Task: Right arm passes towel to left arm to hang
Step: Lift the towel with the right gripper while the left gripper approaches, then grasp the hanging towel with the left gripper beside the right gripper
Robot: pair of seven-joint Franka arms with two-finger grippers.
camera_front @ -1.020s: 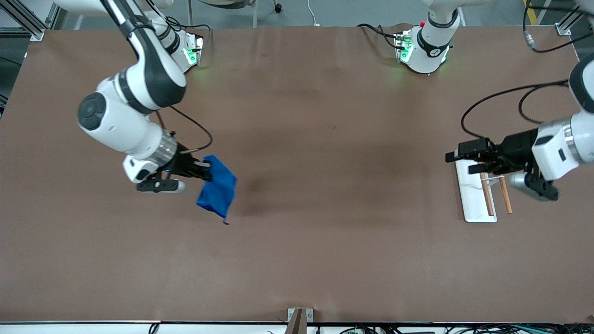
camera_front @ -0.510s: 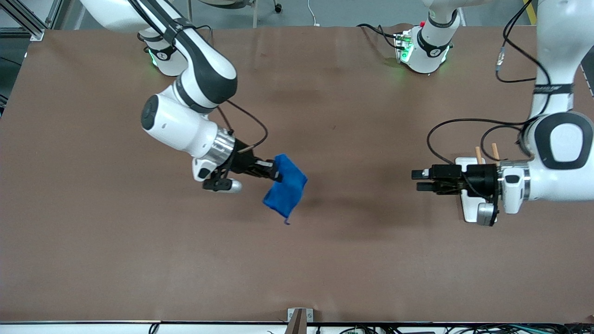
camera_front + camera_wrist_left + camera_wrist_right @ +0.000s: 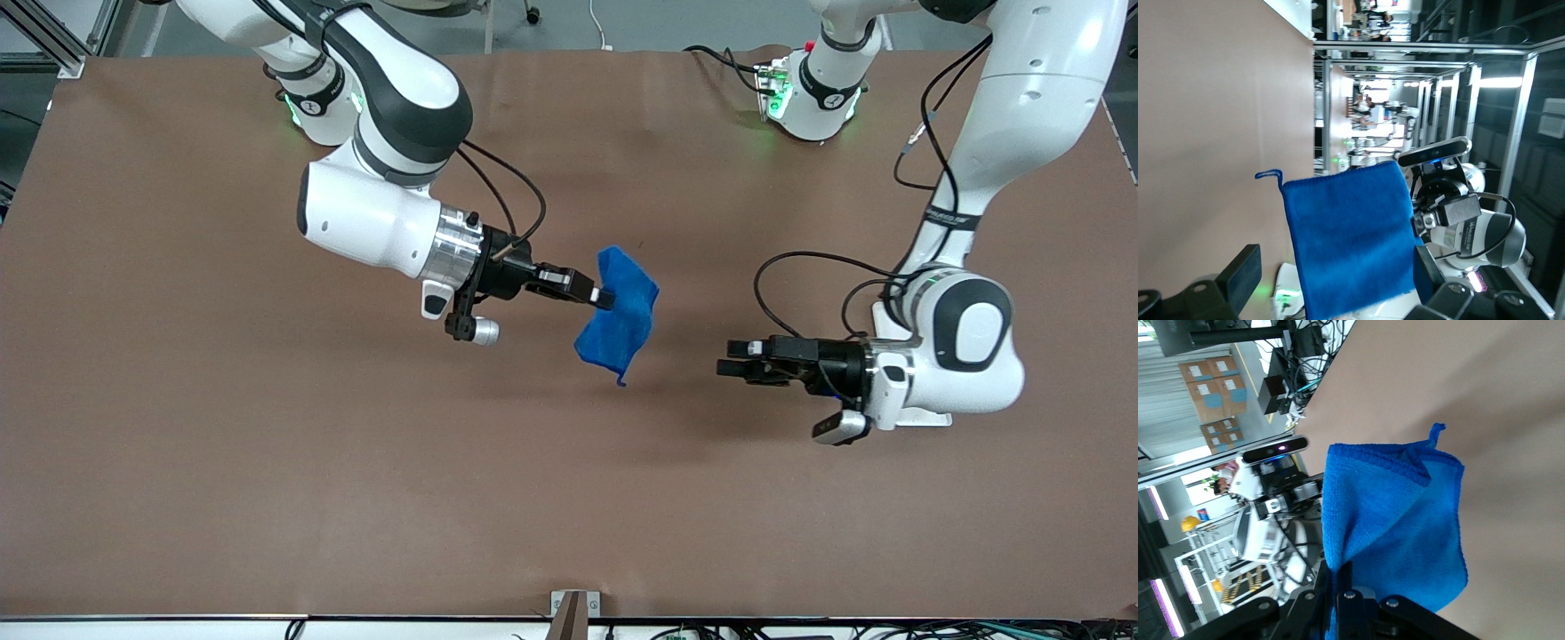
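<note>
Lowest in the front view, the left arm's black two-finger gripper (image 3: 731, 367) is held over the middle of the brown table (image 3: 267, 498) with its jaws spread wide and nothing between them. Facing it, the small bright blue soft towel (image 3: 620, 315) is pinched at one edge by the right arm's black gripper (image 3: 605, 298) and hangs above the tabletop, well apart from the left gripper.

The right arm (image 3: 373, 213) reaches out level over the middle of the surface, the right gripper (image 3: 605, 298) with its jaws clamped tight. The left arm (image 3: 960, 347) bends low, the left gripper (image 3: 731, 366) level, jaws spread wide, facing the right gripper, apart from it.
</note>
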